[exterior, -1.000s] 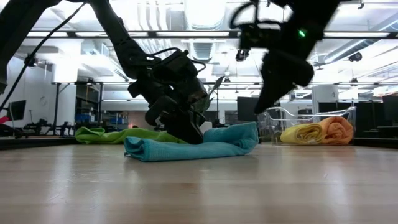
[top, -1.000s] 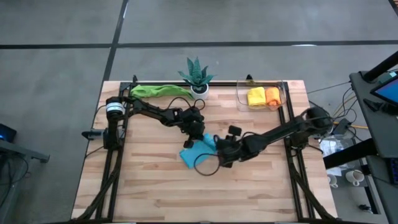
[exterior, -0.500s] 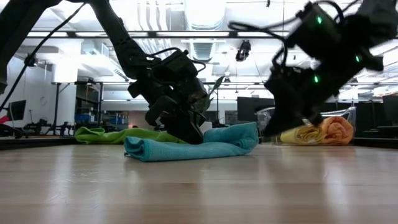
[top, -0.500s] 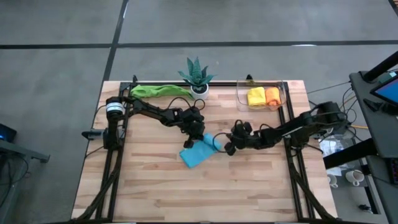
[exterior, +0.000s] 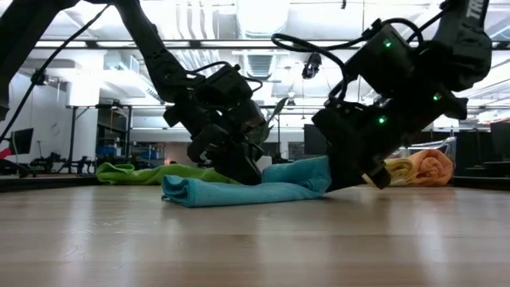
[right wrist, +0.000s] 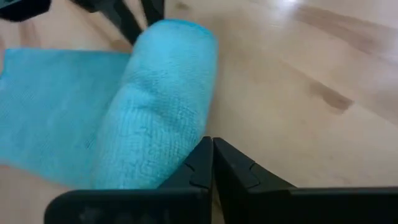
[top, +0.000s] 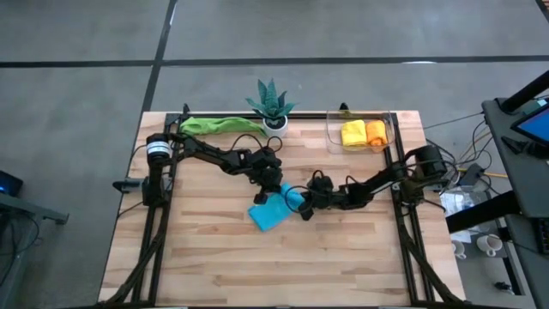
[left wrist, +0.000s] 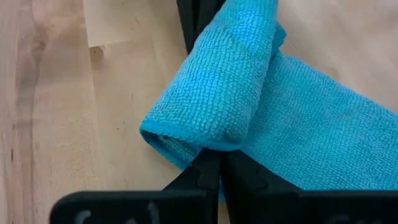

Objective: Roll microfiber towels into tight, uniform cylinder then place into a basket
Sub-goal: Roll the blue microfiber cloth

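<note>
Left end effector [top: 273, 182] clenched on blue towel [top: 273, 210] roll end, angled down | right end effector [top: 305, 206] clenched, low on desk [top: 214, 257] beside opposite end

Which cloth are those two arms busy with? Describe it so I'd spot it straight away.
Look at the middle of the wooden table, where the two dark arms meet. Between them lies the light blue towel, partly rolled at one edge. The green towel lies along the far edge; the yellow roll and orange roll sit in the clear basket.
</note>
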Motion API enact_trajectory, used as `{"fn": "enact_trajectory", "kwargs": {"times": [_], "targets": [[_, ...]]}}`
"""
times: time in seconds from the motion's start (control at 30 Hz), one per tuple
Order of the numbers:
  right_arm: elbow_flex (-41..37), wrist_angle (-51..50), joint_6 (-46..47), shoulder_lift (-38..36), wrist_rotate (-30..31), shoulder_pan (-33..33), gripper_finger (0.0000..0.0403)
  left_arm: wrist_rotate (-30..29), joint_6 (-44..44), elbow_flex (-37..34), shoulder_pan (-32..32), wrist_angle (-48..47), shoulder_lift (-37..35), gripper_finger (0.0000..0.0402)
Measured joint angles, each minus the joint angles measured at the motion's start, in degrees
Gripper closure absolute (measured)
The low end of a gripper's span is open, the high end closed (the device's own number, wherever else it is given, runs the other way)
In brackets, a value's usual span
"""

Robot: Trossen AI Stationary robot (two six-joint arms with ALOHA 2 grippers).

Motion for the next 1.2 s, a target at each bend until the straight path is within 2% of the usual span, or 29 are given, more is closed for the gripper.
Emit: {"fn": "enact_trajectory", "kwargs": {"times": [0.17, 0.5, 0.83, 0.97, 1.2], "targets": [[-0.14, -1.14, 0.17, -2.85, -2.46, 2.21, 0.0395, -0.11, 0.02, -0.88, 0.0, 0.53, -0.05, 0.0402], [3.06, -2.0, -2.95, -2.95, -1.33, 4.07, 0.0395, -0.51, 0.0, -1.38, 0.0, 1.39, -0.09, 0.0402], [7.98, -22.82, -3.98, -3.43, 9.62, 3.94, 0.0395, -0.61, 0.02, -1.41, -0.01, 1.64, -0.09, 0.0402], [8.55, -20.9, -5.47, -3.39, 10.76, 3.35, 0.0395, -0.61, 0.02, -1.47, -0.01, 2.04, -0.09, 0.0402], [8.35, -14.79, -8.35, -3.39, 8.04, 2.84, 0.0395, -1.07, 0.02, -1.5, 0.0, 2.68, -0.04, 0.0402]]}}
